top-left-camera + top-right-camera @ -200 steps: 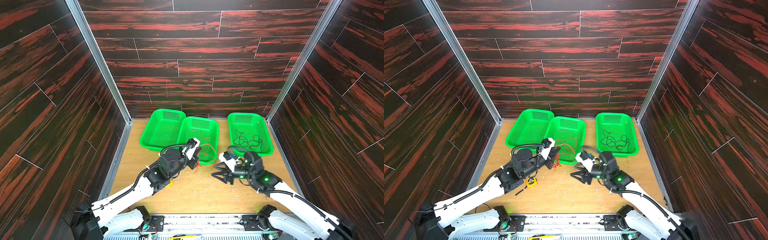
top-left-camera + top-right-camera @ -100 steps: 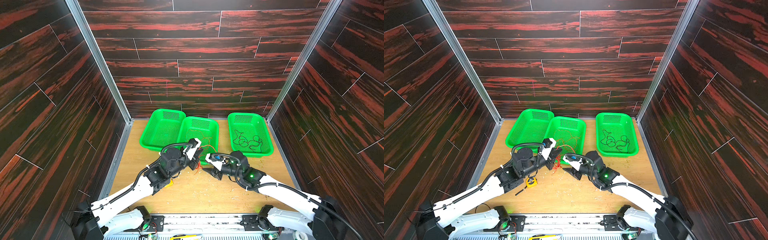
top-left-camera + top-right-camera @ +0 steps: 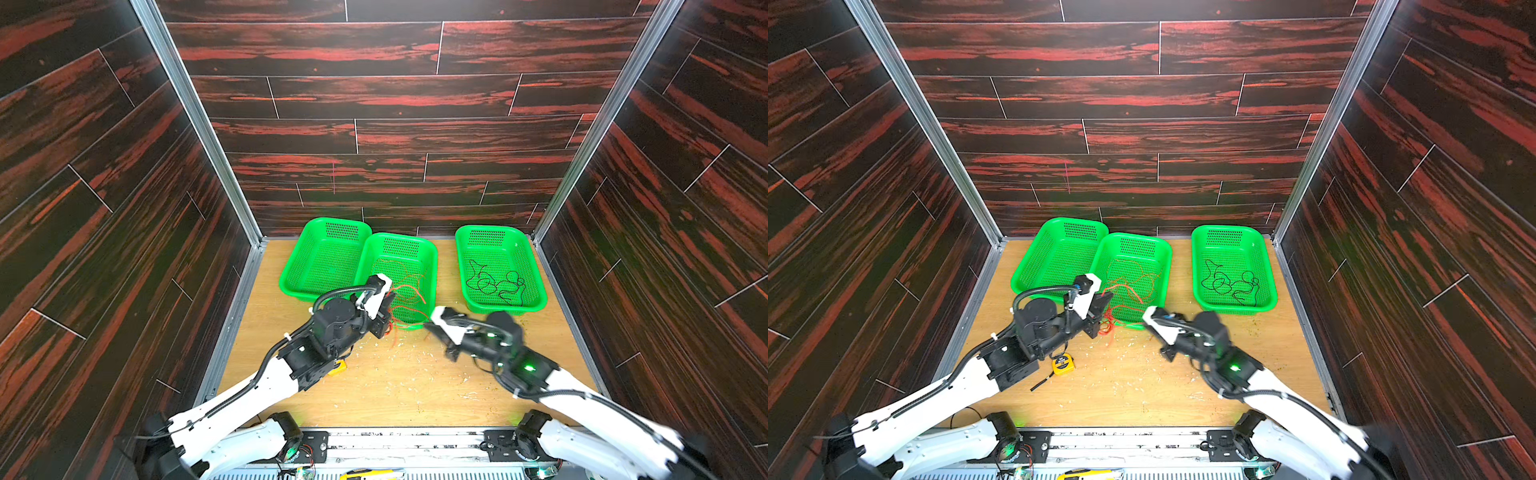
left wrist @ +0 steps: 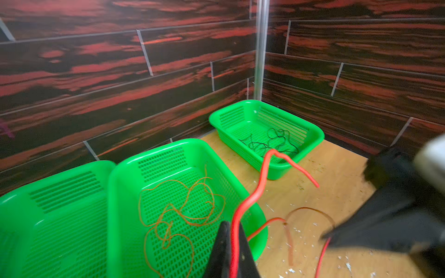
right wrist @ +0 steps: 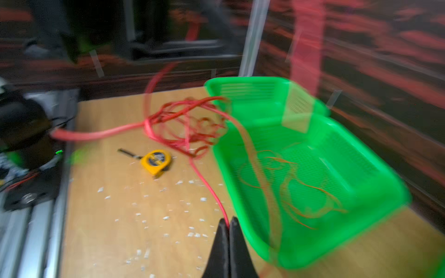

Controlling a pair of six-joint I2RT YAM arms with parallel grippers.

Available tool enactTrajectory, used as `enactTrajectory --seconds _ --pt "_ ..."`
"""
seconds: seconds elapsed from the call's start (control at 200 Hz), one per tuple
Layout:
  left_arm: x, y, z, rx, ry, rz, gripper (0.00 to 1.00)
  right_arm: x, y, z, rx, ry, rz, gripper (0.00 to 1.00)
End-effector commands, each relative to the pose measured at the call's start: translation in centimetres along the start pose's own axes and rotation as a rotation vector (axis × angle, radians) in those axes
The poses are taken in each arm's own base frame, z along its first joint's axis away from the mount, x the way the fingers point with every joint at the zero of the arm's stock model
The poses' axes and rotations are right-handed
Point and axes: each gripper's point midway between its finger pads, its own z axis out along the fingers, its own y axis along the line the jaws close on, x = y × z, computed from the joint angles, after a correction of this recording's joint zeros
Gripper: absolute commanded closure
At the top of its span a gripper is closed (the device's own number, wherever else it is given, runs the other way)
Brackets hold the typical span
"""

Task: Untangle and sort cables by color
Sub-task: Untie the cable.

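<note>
Three green mesh baskets of moulded plastic with rounded rims stand along the back wall. The left basket [image 3: 322,253] touches the middle basket [image 3: 434,266]. The right basket [image 3: 539,286] stands apart, close to the side wall.

- Orange cables [image 4: 183,211]: thin, loosely looped, lying in the middle basket.
- Black cables [image 3: 494,284]: thin curls lying in the right basket.
- Red cables [image 5: 183,120]: a glossy tangle hanging over the middle basket's near rim and down to the counter [image 3: 407,386], between the two hands.

The left hand [image 4: 231,231] has its fingers pressed on a red strand. The right hand [image 5: 227,223] pinches a thinner red strand, and its wrist view is blurred.

The wood-grain counter lies open in front of the hands and between the middle and right baskets. A yellow tape measure [image 3: 1063,363] sits just beside the left arm. White flecks [image 3: 1129,357] are scattered nearby. Dark plank walls close in on three sides.
</note>
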Motion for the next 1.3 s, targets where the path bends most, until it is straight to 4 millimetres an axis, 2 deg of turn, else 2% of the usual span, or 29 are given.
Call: enactTrajectory --seconds 0.0,0.19,0.316,0.466,0.731,0.982,1.293 --pt "0.4 2.2 -1.0 -0.09 0.001 -0.025 1.0 1.5 -2.7 -2.5 0.123 0.039 0.078 1.0" --pt "1.4 4.9 -2.2 -0.184 0.019 -0.059 1.0 2.2 -7.2 -6.6 0.325 0.051 0.174 1.0" --pt "2.0 6.5 -3.1 -0.25 0.03 -0.066 1.0 2.1 -9.0 -8.5 0.413 0.047 0.209 1.0" --pt "3.1 8.4 -4.3 -0.343 0.058 -0.069 1.0 2.2 -10.3 -9.7 0.475 0.068 0.246 1.0" --pt "5.5 11.4 -7.6 -0.492 0.124 -0.072 1.0 5.1 -12.7 -11.6 0.624 0.201 0.319 1.0" --pt "7.5 13.0 -9.5 -0.574 0.163 -0.094 1.0 6.2 -15.2 -14.1 0.787 0.246 0.353 1.0" --pt "8.6 15.0 -11.4 -0.678 0.193 -0.108 1.0 8.3 -17.8 -18.3 0.976 0.319 0.417 1.0"
